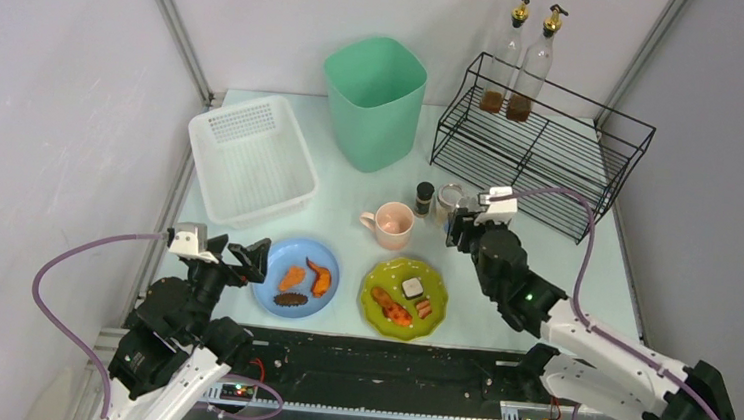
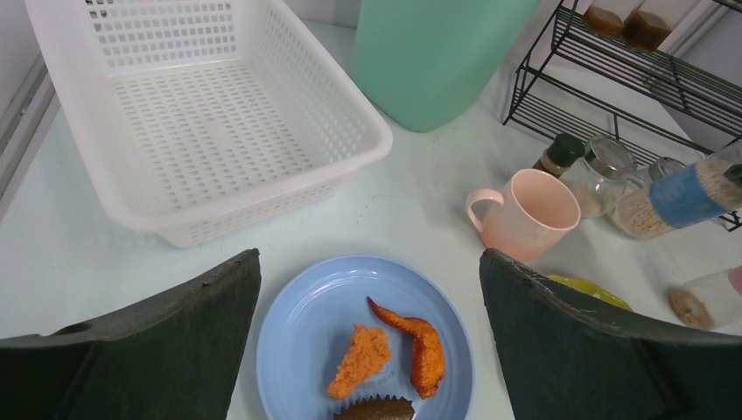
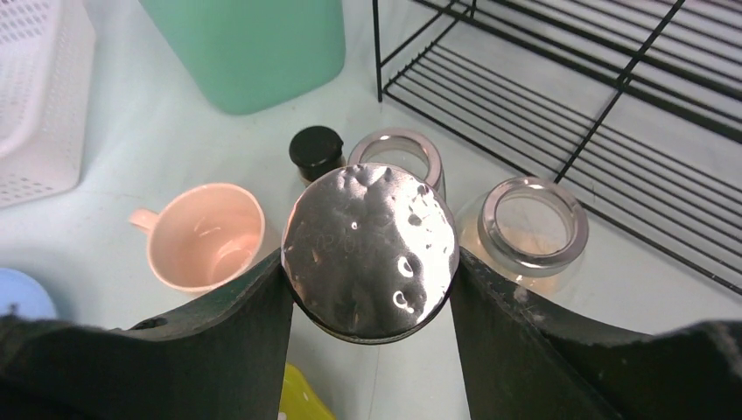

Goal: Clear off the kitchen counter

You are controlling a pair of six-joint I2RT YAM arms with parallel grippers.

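The kitchen counter point(image 1: 348, 208) holds dishes and jars. My right gripper point(image 1: 462, 227) is shut on a jar with a shiny metal lid point(image 3: 371, 249); both fingers press its sides. In the left wrist view this jar point(image 2: 691, 197) has a blue label and leans over. Behind it stand a dark-capped spice bottle point(image 3: 316, 150) and two glass jars point(image 3: 395, 153) point(image 3: 534, 219). My left gripper point(image 2: 369, 262) hangs open above a blue plate point(image 2: 302, 341) of fried food, holding nothing. A pink mug point(image 1: 390, 223) and a green plate point(image 1: 374, 290) of food sit mid-counter.
A white perforated basket point(image 1: 250, 157) stands at the back left, and a mint-green bin point(image 1: 374, 100) at the back centre. A black wire rack point(image 1: 543, 148) with two oil bottles point(image 1: 520, 61) fills the back right. A small grain-filled container point(image 2: 704, 302) lies near the green plate.
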